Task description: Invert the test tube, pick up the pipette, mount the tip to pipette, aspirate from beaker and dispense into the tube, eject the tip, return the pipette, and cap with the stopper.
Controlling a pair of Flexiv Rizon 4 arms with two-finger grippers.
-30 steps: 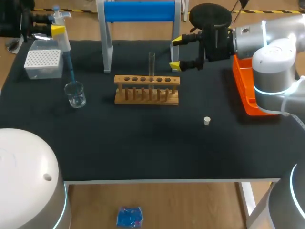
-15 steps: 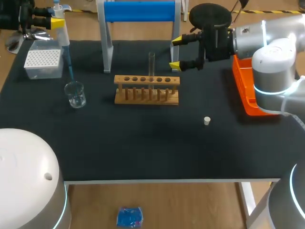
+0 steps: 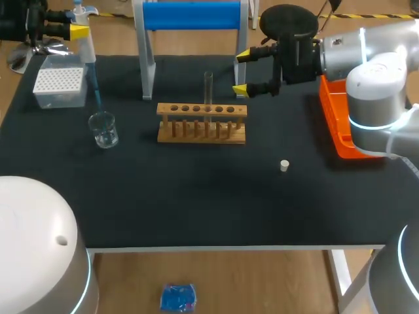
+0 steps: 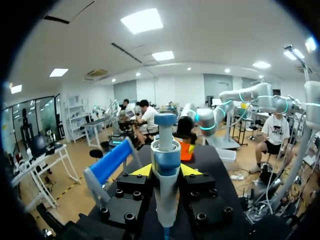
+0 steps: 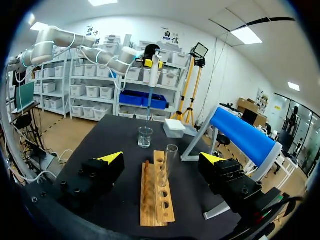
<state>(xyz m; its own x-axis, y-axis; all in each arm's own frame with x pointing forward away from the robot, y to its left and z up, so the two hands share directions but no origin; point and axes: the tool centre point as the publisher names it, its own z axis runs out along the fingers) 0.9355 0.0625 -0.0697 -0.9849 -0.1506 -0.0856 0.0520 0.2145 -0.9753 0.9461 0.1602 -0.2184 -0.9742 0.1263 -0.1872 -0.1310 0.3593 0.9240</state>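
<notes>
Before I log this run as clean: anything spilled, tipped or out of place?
Nothing stands out. The test tube stands upright in the wooden rack, the beaker is upright with no spill beside it, and the stopper lies alone on the table.

We see a brightly and evenly lit scene: rectangular ceiling panels [image 4: 142, 20] pour white light straight down, and in both wrist views they burn out to plain white. On the black table [image 3: 196, 203] the shadows are faint and soft, barely showing beneath the wooden rack [image 3: 201, 123]. The beaker [image 3: 104, 129] and the test tube [image 3: 208, 88] carry only small glints.
</notes>
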